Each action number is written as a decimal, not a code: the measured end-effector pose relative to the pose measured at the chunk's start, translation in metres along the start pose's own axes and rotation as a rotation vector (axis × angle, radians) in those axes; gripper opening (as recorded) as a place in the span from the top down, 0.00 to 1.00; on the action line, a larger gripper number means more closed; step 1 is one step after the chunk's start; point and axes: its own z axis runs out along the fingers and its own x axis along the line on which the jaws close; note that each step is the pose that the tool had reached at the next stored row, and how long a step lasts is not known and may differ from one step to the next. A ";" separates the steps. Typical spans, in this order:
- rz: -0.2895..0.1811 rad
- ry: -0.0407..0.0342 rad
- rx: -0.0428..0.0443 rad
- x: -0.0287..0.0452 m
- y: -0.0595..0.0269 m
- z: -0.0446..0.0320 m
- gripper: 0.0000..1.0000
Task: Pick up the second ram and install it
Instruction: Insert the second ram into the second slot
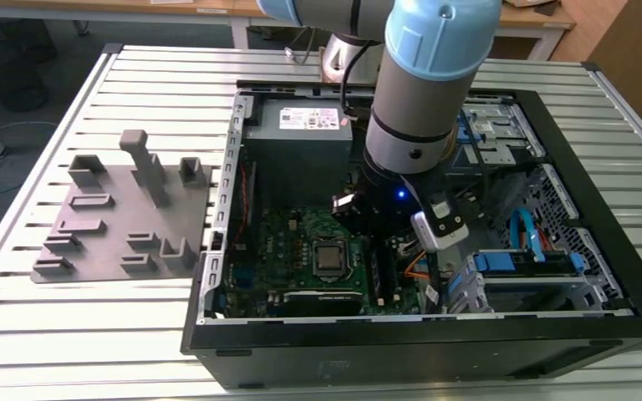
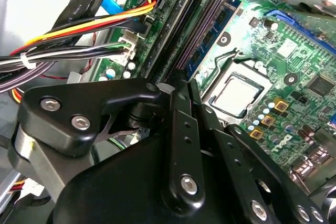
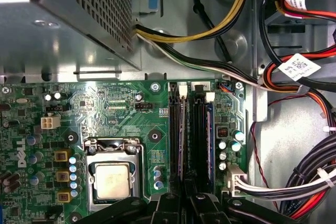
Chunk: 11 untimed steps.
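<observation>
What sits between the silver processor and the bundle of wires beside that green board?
In the first wrist view, long black memory slots, running side by side, lie between the processor and the wires.

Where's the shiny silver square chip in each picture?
Exterior view: the shiny silver square processor chip sits in the middle of the green motherboard, to the exterior view's left of the arm.
First wrist view: the chip lies in its metal frame beside the slots.
Second wrist view: the chip lies beside the same slots.
Shared landmark: the long black memory slots run alongside it.
</observation>
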 end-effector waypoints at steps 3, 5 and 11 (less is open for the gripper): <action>0.000 0.0000 0.0001 0.0000 0.0000 0.0001 0.86; 0.000 0.0000 0.0000 0.0000 0.0000 0.0001 0.86; -0.004 -0.0004 0.0017 -0.0001 0.0001 0.0000 0.86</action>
